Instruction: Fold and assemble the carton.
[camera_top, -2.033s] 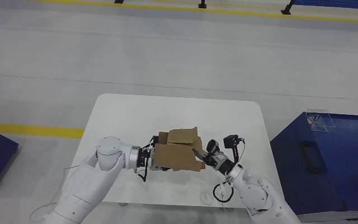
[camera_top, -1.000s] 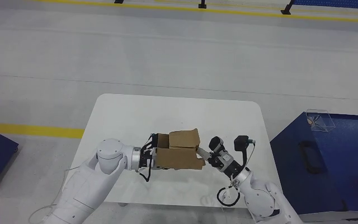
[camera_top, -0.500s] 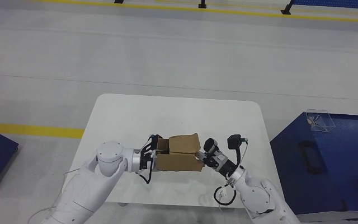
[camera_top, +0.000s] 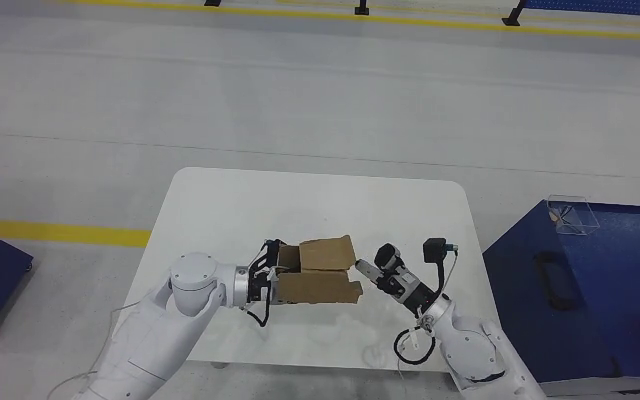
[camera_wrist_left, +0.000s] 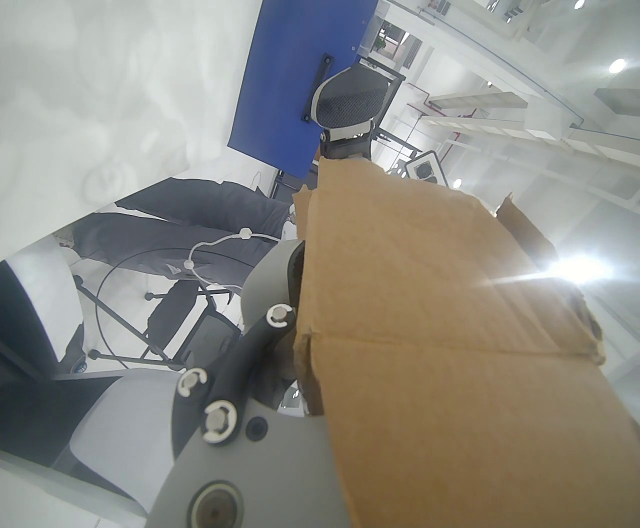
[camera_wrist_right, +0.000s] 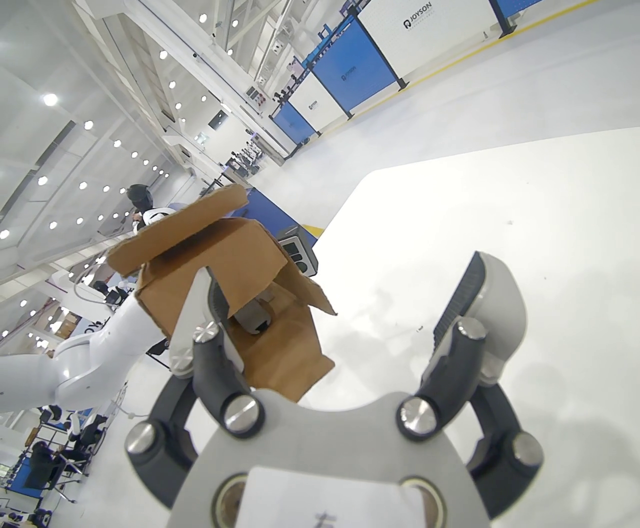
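Starting at the left, the white table lies bare from its left edge up to my left arm, so I have open room on that side. My left gripper sits at the carton's left end, its fingers closed on a cardboard wall there. In the left wrist view a finger pad of my right gripper stands out past the panel's far edge, and one of the left gripper's own is hidden behind the board. The carton lies crosswise in the near middle of the table, between my two grippers. Its top flap is raised and tilted, and the end flaps at its right end splay outward. My right gripper is just beside that right end, spread wide with nothing in it. In the right wrist view one of its fingers overlaps the carton's edge, and I cannot tell whether it touches. The other finger hangs over bare table. Beyond it the tabletop runs bare to the right and far edges. A blue cabinet stands close past the right edge.
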